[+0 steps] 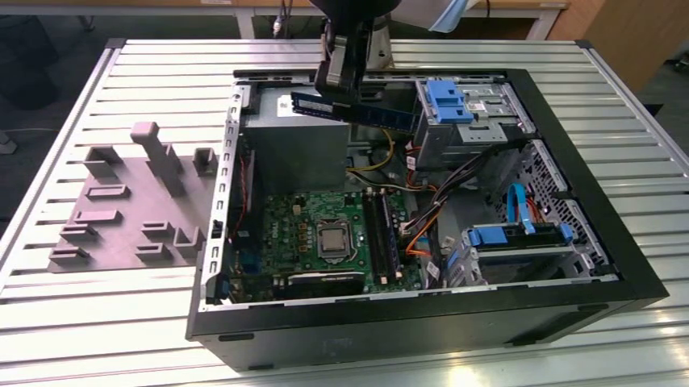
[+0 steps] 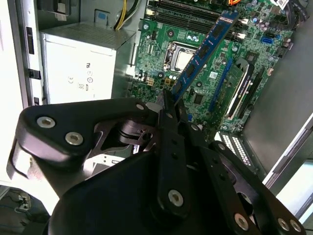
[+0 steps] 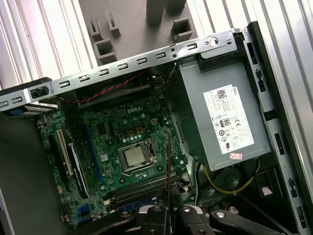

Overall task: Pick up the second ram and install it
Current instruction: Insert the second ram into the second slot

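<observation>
Ram [image 1: 377, 114] is hanging in the pincer [image 1: 338, 90], which is pinching it near its middle, above the motherboard, beside the grey power supply [image 1: 289, 153] inside the open case [image 1: 608, 258]. I am judging this as the carry toward the slots [image 1: 379, 226] on the motherboard [image 1: 312, 230], and doing it well is calling for a steady grip, the stick's long edge running parallel to those black rails, and a straight, untilted descent. In the second wrist view the ram [image 2: 205, 49] is showing as a thin, flat blue strip with dark chips, slanting out over the green board; in the first wrist view it is showing edge-on, a fine dark line [image 3: 168, 156]. The power supply is reading as smooth sheet metal, the worktop [image 1: 76, 339] as ribbed, shiny aluminium, and the holder [image 1: 129, 210] as matte grey plastic.
</observation>
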{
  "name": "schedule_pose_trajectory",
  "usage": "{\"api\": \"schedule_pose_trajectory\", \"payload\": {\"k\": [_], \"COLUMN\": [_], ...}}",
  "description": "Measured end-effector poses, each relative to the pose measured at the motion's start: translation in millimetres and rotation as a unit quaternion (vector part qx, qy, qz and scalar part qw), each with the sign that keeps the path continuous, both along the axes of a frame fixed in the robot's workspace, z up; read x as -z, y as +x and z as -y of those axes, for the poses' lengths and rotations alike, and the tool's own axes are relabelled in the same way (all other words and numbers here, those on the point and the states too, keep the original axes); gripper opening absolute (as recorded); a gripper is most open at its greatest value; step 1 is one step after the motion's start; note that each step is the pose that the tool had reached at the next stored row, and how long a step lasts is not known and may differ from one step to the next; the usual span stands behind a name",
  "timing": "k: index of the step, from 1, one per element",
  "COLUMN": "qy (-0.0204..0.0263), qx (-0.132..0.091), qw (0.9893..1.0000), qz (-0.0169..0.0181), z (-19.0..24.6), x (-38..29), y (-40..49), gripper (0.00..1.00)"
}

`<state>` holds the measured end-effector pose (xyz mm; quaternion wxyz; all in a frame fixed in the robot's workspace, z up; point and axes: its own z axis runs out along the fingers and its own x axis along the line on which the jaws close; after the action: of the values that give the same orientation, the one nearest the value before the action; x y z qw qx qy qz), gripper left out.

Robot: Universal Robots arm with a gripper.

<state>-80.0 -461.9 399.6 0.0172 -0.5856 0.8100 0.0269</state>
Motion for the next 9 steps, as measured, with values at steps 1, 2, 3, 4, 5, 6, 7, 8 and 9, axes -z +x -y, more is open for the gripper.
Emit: {"api": "schedule_pose_trajectory", "payload": {"k": [1,2,3,4,5,6,7,8,9], "qy": [0.0000,0.0000,0.0000,0.0000,0.0000,0.0000,0.0000,0.0000,0.0000], "qx": [0.000,0.000,0.000,0.000,0.000,0.000,0.000,0.000,0.001], "qw": [1.0000,1.0000,1.0000,1.0000,1.0000,1.0000,1.0000,1.0000,1.0000], "qz": [0.0000,0.0000,0.0000,0.0000,0.0000,0.0000,0.0000,0.0000,0.0000], "z": [0.0,0.0,0.0,0.0,0.0,0.0,0.0,0.0,0.0], "x": [0.0,0.0,0.0,0.0,0.0,0.0,0.0,0.0,0.0], "y": [0.0,0.0,0.0,0.0,0.0,0.0,0.0,0.0,0.0], "gripper": [0.14,0.14,0.14,0.14,0.14,0.14,0.14,0.14,0.14]}}
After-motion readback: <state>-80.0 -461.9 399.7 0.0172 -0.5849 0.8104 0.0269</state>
